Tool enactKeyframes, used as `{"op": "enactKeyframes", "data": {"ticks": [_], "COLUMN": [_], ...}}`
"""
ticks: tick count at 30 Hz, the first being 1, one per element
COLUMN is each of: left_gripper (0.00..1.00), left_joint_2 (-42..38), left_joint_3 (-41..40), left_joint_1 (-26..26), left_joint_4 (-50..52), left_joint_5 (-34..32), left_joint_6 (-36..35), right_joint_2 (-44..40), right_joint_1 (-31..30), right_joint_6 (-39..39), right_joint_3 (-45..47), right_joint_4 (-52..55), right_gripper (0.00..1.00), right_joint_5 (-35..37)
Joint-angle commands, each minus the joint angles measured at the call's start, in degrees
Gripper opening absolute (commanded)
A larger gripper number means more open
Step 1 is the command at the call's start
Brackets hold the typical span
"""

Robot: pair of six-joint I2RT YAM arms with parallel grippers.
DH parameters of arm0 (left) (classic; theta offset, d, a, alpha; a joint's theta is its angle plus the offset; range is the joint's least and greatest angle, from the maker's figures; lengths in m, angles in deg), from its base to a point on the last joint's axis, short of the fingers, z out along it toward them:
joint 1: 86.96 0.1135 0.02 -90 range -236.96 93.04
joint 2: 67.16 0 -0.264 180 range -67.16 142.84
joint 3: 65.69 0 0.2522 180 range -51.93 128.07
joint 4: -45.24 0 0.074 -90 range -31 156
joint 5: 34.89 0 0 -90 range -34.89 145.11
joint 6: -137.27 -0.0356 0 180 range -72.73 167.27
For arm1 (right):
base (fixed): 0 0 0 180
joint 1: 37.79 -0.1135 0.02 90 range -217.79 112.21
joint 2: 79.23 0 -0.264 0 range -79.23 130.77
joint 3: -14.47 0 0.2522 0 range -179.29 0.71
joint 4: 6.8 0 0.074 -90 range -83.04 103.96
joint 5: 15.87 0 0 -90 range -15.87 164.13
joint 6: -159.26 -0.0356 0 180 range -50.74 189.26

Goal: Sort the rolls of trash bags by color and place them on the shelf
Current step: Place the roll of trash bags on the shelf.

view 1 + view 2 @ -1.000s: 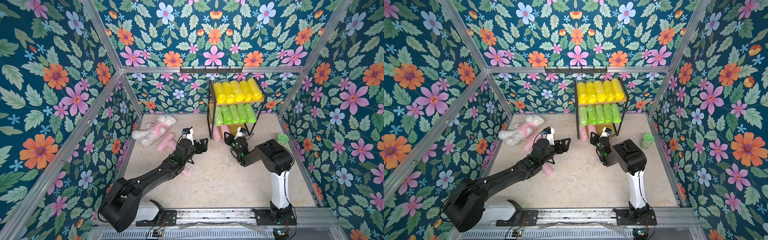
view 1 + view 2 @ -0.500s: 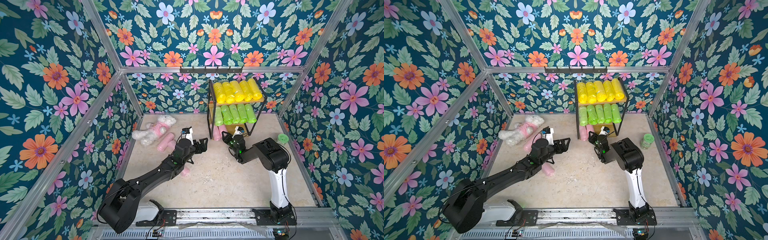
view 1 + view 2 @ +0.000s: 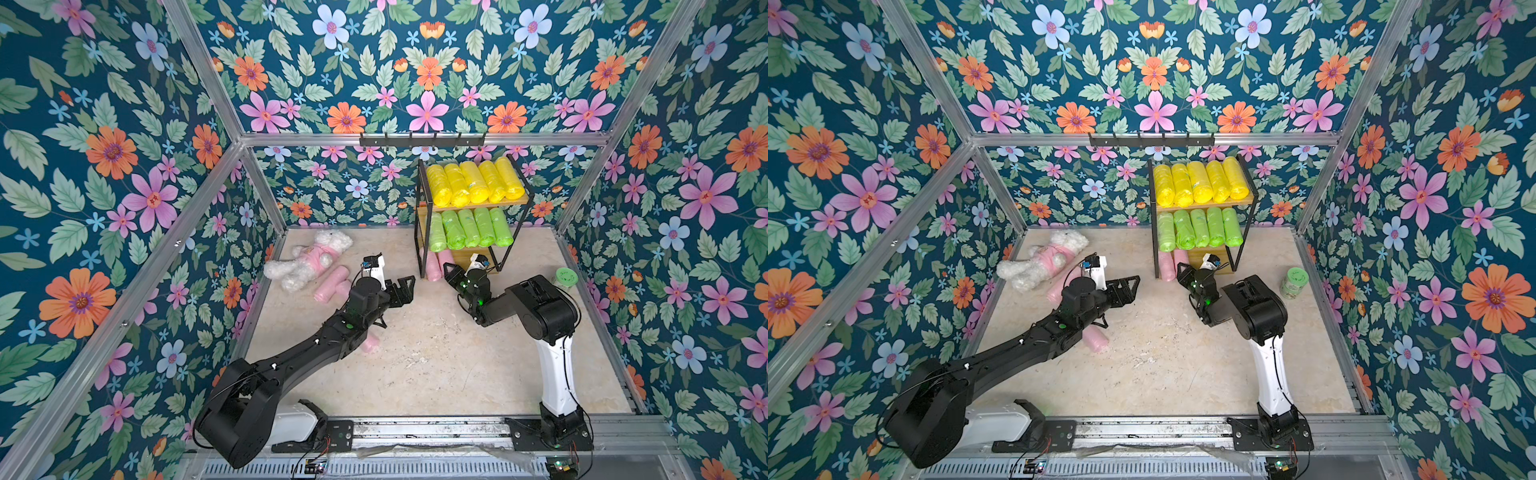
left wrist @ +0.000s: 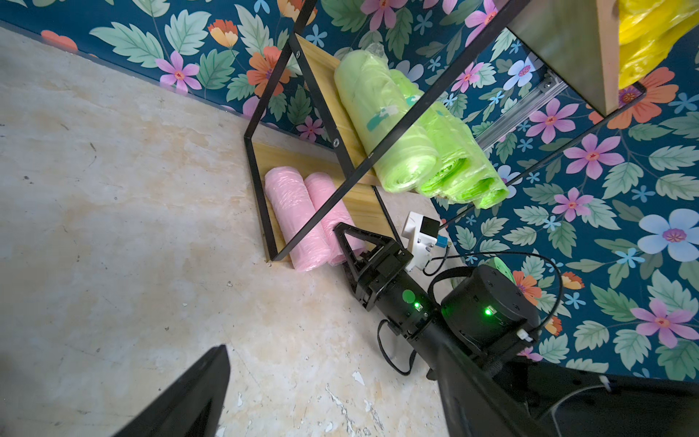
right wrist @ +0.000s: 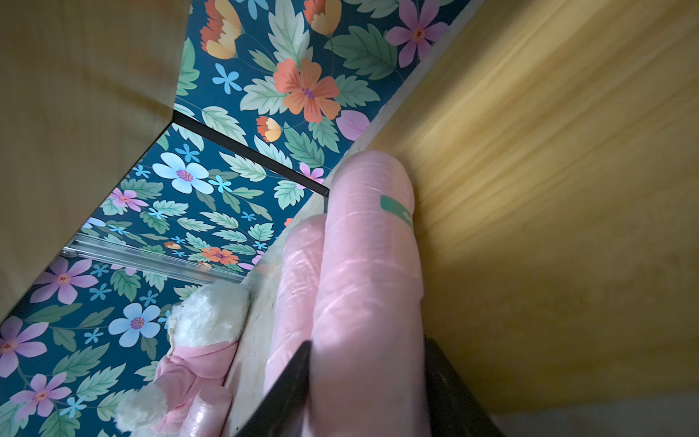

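The shelf [image 3: 482,204] stands at the desk's back: yellow rolls [image 3: 473,183] on top, green rolls [image 3: 465,228] in the middle, two pink rolls [image 4: 291,212] lowest. The left tool [image 3: 409,289] hovers spread, empty. The right tool [image 5: 368,342] straddles the stickered pink roll [image 5: 367,265] (whether pinching, I cannot tell); loose pink rolls [image 3: 330,284] lie on the desk

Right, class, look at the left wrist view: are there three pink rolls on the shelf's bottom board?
No: only two pink rolls lie side by side on the bottom board of the shelf.
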Motion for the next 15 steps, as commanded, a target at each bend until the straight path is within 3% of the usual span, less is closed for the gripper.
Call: {"op": "enactKeyframes", "data": {"ticks": [1,10,15], "left_gripper": [0.91,0.91,0.92], "left_joint_2": [-0.4,-0.8,-1.4], "left_joint_3": [0.3,-0.7,-1.7], "left_joint_1": [0.2,1.0,2.3], "left_joint_4": [-0.3,0.5,1.2], "left_joint_5": [0.5,0.1,-0.1], "left_joint_6": [-0.1,-0.8,-1.4], "right_joint_2": [-0.2,-2.3,-4.2], "right_joint_1": [0.1,0.1,0.1], "right_joint_6": [-0.4,-0.4,-0.2], "right_joint_3": [-0.6,0.8,2.9], "right_joint_4": [0.6,0.3,-0.3], "right_gripper": [0.51,0.62,0.74], "right_joint_5": [0.5,1.2,1.9]}}
